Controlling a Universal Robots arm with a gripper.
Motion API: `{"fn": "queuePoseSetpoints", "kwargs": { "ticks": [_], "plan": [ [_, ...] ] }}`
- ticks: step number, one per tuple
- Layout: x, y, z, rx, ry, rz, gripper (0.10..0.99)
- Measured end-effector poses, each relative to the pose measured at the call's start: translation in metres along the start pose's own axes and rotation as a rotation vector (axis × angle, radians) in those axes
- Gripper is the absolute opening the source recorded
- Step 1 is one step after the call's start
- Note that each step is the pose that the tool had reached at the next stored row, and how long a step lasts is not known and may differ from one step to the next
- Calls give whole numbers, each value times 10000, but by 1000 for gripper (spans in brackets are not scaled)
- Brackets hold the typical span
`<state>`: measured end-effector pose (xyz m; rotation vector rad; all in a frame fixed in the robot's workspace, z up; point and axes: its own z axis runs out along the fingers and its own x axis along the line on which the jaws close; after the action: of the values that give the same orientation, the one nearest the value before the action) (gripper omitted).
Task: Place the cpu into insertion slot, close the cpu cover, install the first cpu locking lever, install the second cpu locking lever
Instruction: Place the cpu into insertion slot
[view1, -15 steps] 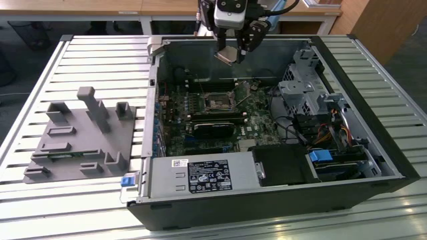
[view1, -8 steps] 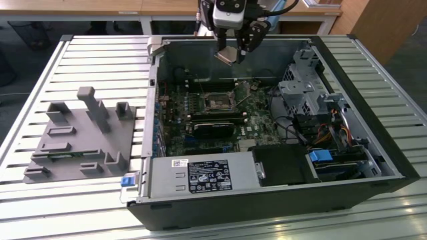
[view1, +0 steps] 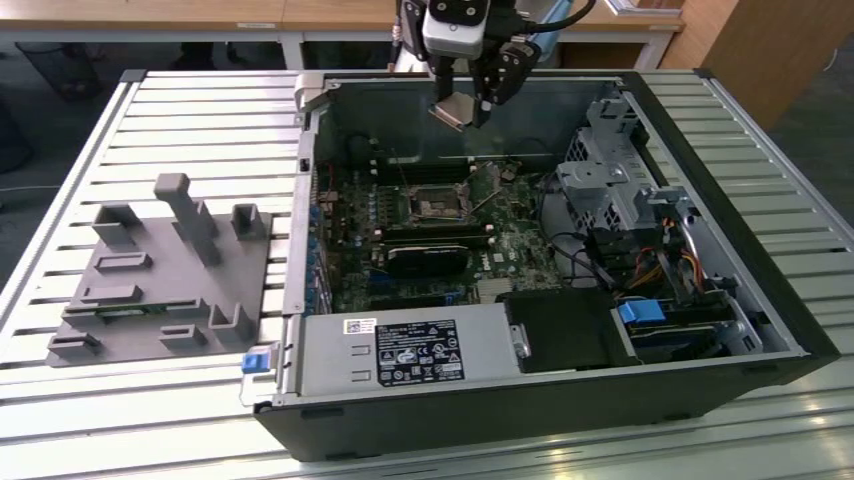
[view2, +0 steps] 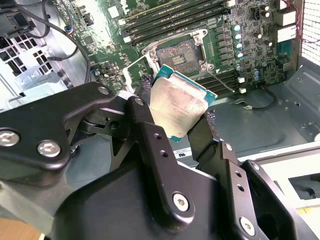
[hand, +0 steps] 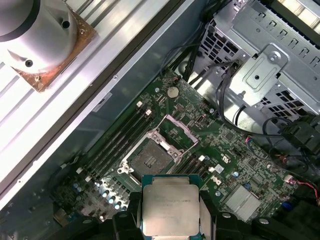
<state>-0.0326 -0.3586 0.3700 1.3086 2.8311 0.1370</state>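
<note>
Claw (view2: 178, 121) clamped on the cpu (hand: 171, 207), well above the uncovered insertion slot (hand: 149, 159)

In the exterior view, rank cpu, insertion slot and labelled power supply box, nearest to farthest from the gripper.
1. cpu, held in the gripper.
2. insertion slot, on the board below.
3. power supply box, at the case near wall.

Exterior view high, angled into open case (view1: 467, 425), both wrist views close, all sharing insertion slot (view1: 434, 206) (view2: 180, 53) (hand: 149, 159)
</note>
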Motion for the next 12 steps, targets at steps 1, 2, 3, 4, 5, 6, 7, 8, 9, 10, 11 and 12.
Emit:
{"fn": "queuePoseSetpoints", "kwargs": {
  "ticks": [1, 2, 3, 4, 5, 6, 7, 8, 9, 10, 11, 12],
  "plan": [
    [0, 0, 0, -1, -2, 28, 541],
    [0, 0, 0, -2, -5, 56, 541],
    [0, 0, 0, -2, -8, 85, 541],
    [0, 0, 1, -3, -10, 113, 541],
    [0, 0, 1, -3, -13, 143, 541],
    [0, 0, 1, -4, -15, 172, 541],
    [0, 0, 1, -4, -17, 201, 541],
    [0, 0, 1, -5, -20, 230, 541],
    [0, 0, 1, -5, -22, 258, 541],
    [0, 0, 2, -6, -25, 286, 541],
    [0, 0, 2, -6, -28, 315, 541],
    [0, 0, 2, -7, -30, 342, 541]
  ]
}}
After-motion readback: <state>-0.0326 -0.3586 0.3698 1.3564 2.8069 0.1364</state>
